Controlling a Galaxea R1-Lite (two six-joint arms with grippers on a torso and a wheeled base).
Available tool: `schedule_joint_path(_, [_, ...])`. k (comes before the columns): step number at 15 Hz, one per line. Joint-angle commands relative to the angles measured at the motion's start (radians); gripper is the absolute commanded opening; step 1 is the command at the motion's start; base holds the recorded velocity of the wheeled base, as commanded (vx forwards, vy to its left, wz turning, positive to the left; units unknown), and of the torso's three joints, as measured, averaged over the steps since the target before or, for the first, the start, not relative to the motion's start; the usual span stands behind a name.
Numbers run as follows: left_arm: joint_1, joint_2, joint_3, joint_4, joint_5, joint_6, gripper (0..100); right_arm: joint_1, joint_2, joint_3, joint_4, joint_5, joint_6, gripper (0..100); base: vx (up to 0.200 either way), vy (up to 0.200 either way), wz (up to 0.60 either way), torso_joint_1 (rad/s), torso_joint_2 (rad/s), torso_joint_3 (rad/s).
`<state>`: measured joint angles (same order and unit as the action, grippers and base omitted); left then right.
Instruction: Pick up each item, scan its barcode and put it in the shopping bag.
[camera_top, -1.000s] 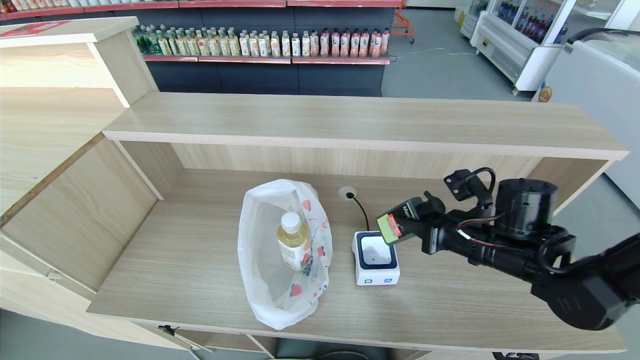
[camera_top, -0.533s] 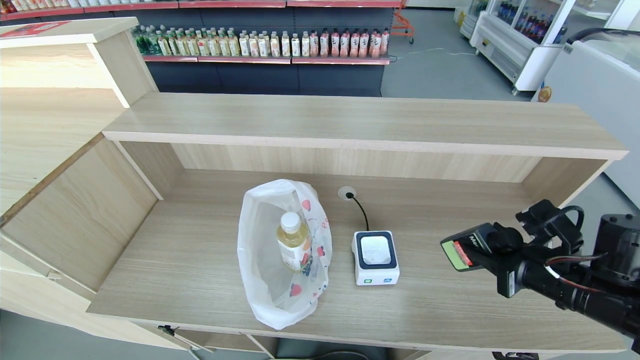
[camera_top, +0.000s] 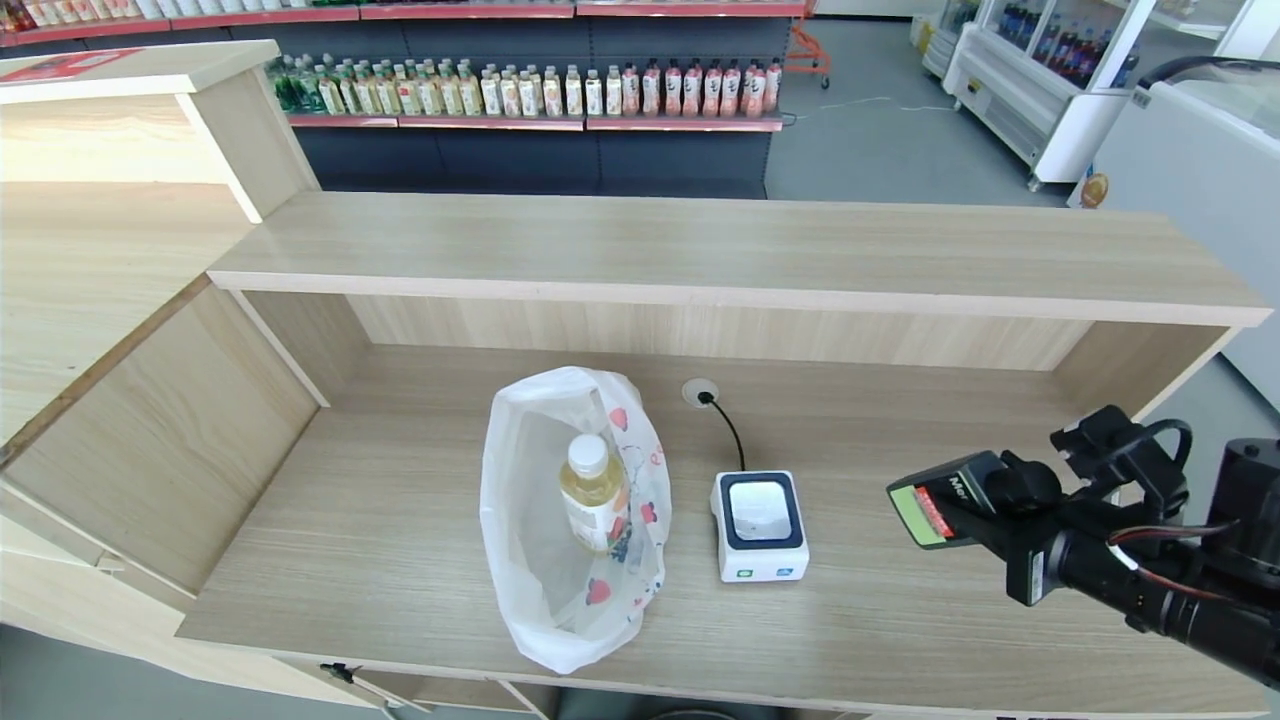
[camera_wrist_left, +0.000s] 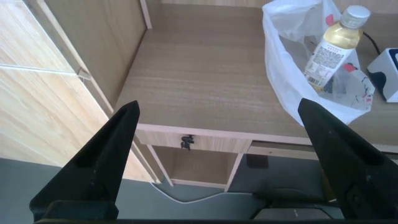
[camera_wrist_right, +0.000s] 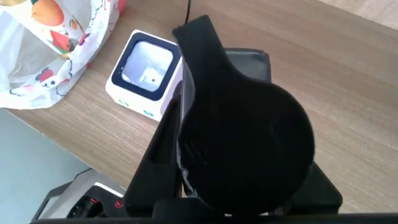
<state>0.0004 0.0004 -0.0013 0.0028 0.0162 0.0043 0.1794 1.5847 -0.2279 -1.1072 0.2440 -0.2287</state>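
Observation:
A white shopping bag (camera_top: 545, 560) with red prints stands open on the wooden counter (camera_top: 900, 620), and a tea bottle (camera_top: 592, 492) stands inside it. A white barcode scanner (camera_top: 760, 525) sits just right of the bag. My right gripper (camera_top: 985, 495) is shut on a small dark pack (camera_top: 928, 512) with a green and red end, held in the air to the right of the scanner. In the right wrist view the dark pack (camera_wrist_right: 242, 137) covers the fingers, with the scanner (camera_wrist_right: 146, 74) beyond it. My left gripper (camera_wrist_left: 217, 162) is open, high in front of the counter's edge, and the bag (camera_wrist_left: 292, 68) is ahead.
A raised wooden ledge (camera_top: 700, 250) runs along the back of the counter, with side walls at left and right. The scanner's black cable (camera_top: 725, 425) runs to a hole in the counter. Shelves of bottles (camera_top: 520, 90) and freezers stand far behind.
My right gripper carried the dark pack from just above the scanner away to the right and nearer the front edge. The head camera shifted slightly.

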Motion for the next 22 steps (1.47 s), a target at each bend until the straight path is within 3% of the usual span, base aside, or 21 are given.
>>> schedule_joint_path(1, [0.0,0.0,0.0,0.0,0.001,0.0,100,0.023,0.0,-0.001,0.001,0.001,0.0,0,0.0,0.2,0.0,0.022,0.02,-0.007])
schedule_joint_path(3, [0.0,0.0,0.0,0.0,0.001,0.0,100,0.034,0.001,-0.001,0.003,0.003,0.002,0,0.0,0.2,0.0,0.007,0.01,0.0])
schedule_joint_path(7, [0.0,0.0,0.0,0.0,0.001,0.002,100,0.144,0.041,-0.08,0.006,0.032,0.083,0,0.0,0.2,0.0,0.0,0.0,0.002])
schedule_joint_path(15, [0.0,0.0,0.0,0.0,0.001,0.0,100,0.282,0.195,-0.096,0.004,0.064,0.055,0,0.0,0.0,0.0,0.0,0.0,0.0])
schedule_joint_path(19, [0.0,0.0,0.001,0.0,0.001,0.0,100,0.304,0.294,-0.108,0.0,0.063,-0.001,0,0.0,0.0,0.0,0.0,0.0,0.0])
schedule_joint_path(22, [0.0,0.0,0.0,0.0,0.001,0.0,100,0.342,0.423,-0.197,-0.068,0.061,-0.035,0,0.0,0.0,0.0,0.0,0.0,0.0])
